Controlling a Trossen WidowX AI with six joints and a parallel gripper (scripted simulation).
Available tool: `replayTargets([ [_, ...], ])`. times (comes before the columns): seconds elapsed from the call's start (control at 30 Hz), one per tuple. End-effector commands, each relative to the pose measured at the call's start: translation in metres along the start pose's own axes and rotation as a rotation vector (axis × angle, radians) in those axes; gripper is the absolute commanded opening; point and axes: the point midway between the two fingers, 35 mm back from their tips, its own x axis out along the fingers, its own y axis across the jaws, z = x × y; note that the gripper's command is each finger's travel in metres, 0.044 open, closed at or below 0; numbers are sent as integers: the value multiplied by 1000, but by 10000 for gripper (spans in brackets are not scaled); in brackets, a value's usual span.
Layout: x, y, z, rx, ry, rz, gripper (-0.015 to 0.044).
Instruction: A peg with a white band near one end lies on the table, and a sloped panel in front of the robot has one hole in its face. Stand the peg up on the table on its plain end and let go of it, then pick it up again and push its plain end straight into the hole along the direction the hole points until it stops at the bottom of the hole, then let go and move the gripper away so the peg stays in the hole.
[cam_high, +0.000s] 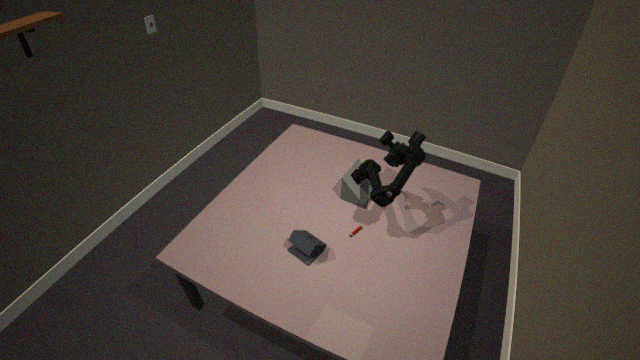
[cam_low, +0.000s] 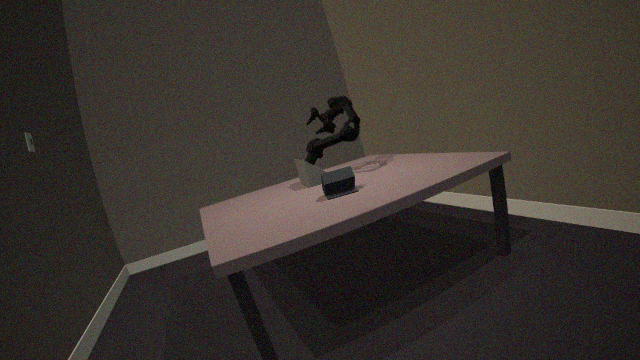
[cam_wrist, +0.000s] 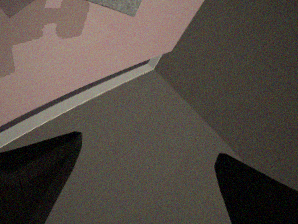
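Note:
The red peg lies on its side on the pink table, its white band at the lower left end in the top view. A dark blue-grey block with slanting faces stands on a base plate, left of the peg. A pale grey wedge-like piece stands by the arm's base. No hole shows in either, so I cannot tell which is the sloped panel. My gripper is open and empty, high above the table, away from the peg and pointing toward the wall.
The pink table carries all of these things. The black arm is folded above its base, with its shadows falling on the table. Room walls rise beyond the table edge. The wrist view shows neither the peg nor a hole.

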Motion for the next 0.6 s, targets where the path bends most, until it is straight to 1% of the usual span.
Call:
replayTargets([
  [0.0,0,0,0,2,-1,-1,426],
  [0.03,1,-1,0,7,-2,-3,440],
  [0.3,7,-11,-5,76,-50,-65,440],
  [0.57,18,-49,-5,163,-224,-203,440],
])
